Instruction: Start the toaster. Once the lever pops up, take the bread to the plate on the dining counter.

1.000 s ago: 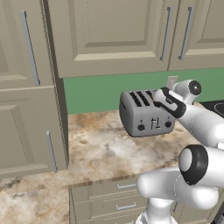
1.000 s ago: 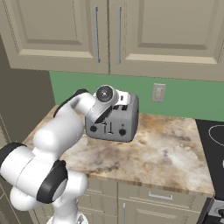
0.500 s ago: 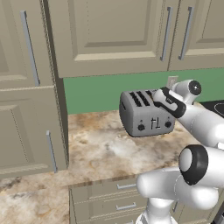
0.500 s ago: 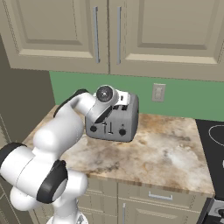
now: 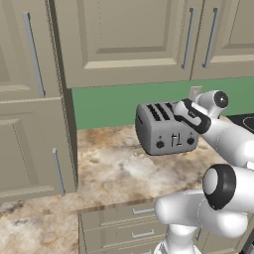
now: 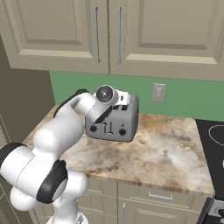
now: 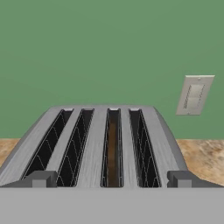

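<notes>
Toaster: boxy grey metal four-slot toaster (image 5: pixel 166 130) on marbled worktop (image 6: pixel 162 151), against green wall.
Bread: thin brown slice (image 7: pixel 112 151) seated in third slot.
Gripper (image 5: pixel 184 113): jaws apart, empty, above toaster's front edge.
Risk: descending off-line could miss the thin lever (image 6: pixel 110 128) and shove the toaster.

Bread (image 7: pixel 112 153) in toaster's (image 5: pixel 166 129) third slot

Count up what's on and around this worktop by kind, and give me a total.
Toaster: 1
Bread, in the third slot from the left in the hand view: 1
Wall outlet: 1
Gripper, open, at the toaster's front top edge: 1
Total: 4
</notes>
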Tool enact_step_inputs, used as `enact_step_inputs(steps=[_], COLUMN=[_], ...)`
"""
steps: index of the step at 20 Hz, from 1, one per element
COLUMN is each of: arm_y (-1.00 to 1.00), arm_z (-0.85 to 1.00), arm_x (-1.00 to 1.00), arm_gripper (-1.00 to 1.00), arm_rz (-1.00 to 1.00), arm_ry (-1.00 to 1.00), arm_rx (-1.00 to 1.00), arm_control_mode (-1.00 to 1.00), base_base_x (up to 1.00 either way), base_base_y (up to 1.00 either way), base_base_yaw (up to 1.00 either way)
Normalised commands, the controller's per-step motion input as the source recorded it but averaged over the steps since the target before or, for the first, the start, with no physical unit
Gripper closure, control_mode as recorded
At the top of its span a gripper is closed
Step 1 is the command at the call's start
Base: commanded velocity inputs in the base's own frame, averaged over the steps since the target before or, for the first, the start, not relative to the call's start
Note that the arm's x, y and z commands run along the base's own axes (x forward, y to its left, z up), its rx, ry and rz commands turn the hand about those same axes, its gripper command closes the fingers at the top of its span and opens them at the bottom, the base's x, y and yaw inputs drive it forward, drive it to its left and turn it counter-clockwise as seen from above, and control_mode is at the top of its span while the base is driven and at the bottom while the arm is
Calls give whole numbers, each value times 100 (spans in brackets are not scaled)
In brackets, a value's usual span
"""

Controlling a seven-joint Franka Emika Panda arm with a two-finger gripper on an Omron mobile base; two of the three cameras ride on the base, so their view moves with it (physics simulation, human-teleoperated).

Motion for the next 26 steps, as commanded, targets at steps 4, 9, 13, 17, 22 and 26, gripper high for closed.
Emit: enact_step_inputs(steps=[4,9,13,17,22,26], arm_y=[0,0,0,0,0,0], arm_z=[0,0,0,0,0,0], arm_x=[0,0,0,0,0,0], arm_gripper=[-100,-100,-100,-100,-100,-100], arm_rz=[0,0,0,0,0,0], arm_ry=[0,0,0,0,0,0], arm_rx=[0,0,0,0,0,0], arm_control_mode=[-100,-100,-100,-100,-100,-100], base_base_x=[0,0,0,0,0,0], base_base_y=[0,0,0,0,0,0], base_base_yaw=[0,0,0,0,0,0])
